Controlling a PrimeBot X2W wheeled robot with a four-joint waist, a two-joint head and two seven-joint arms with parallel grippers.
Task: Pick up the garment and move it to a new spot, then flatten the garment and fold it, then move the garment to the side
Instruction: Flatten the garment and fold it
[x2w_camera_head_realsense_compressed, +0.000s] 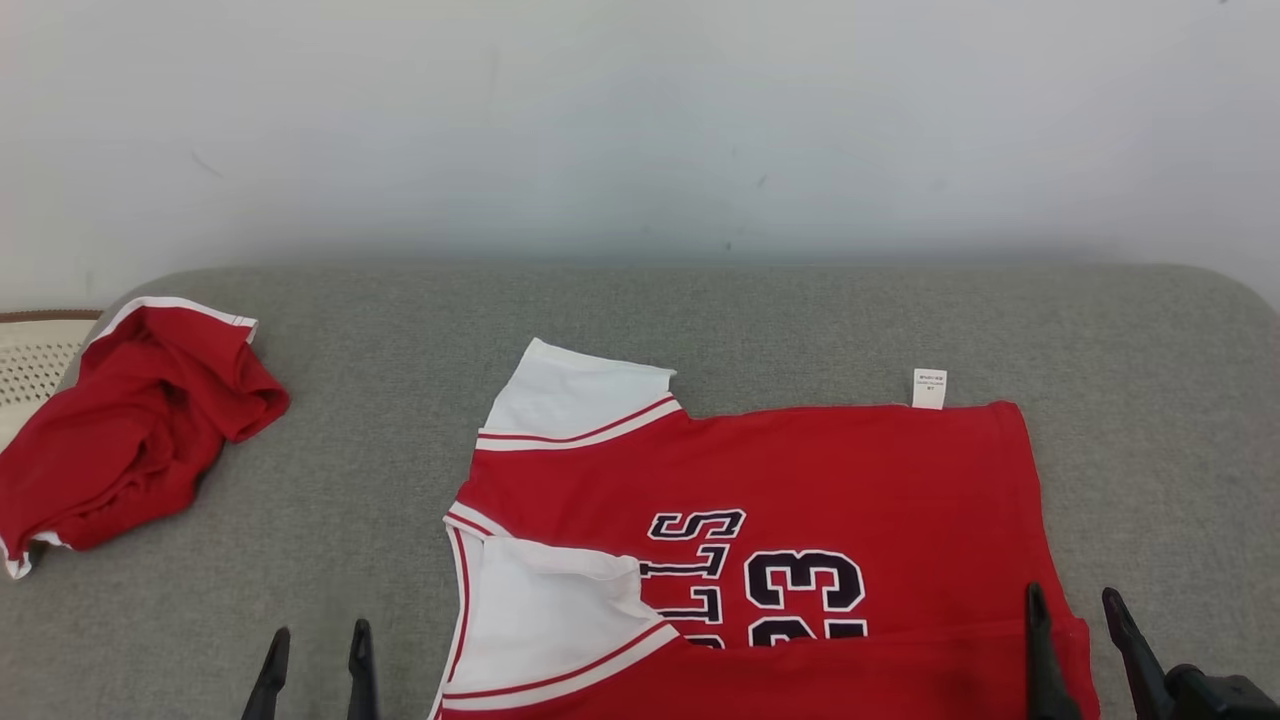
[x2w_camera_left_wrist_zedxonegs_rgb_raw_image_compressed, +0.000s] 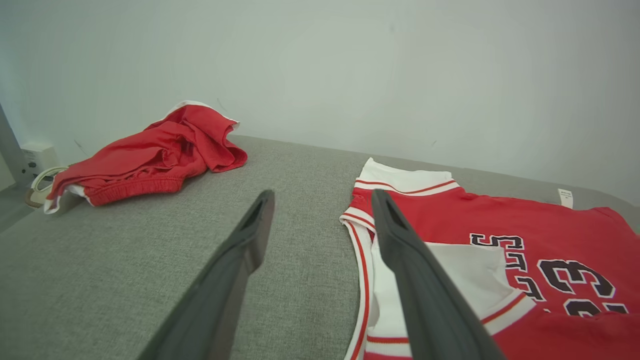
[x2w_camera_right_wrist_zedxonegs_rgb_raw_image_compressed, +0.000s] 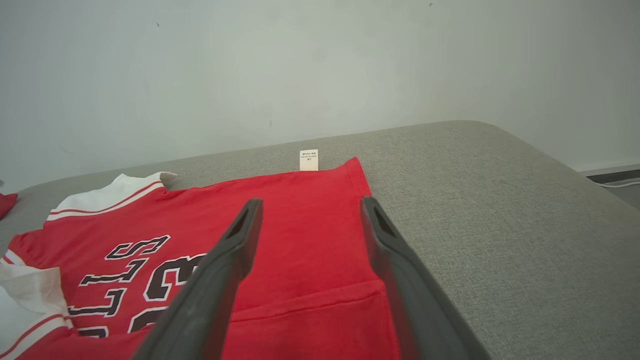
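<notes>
Noting jersey (x2w_camera_head_realsense_compressed: 800, 480) flat on grey surface (x2w_camera_head_realsense_compressed: 700, 300), near sleeve (x2w_camera_head_realsense_compressed: 545, 610) and edge folded in. Found left pincer (x2w_camera_head_realsense_compressed: 320, 630) and right pincer (x2w_camera_head_realsense_compressed: 1072, 593) spread, empty, at its near corners; likely staged for next fold.

Bare surface (x2w_camera_head_realsense_compressed: 370, 400) between jersey (x2w_camera_head_realsense_compressed: 800, 470) and red heap (x2w_camera_head_realsense_compressed: 130, 420)

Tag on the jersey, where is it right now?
In the head view the tag sticks out past the jersey's far edge, right of centre. It lies on the grey surface near the jersey's far right corner.
</notes>
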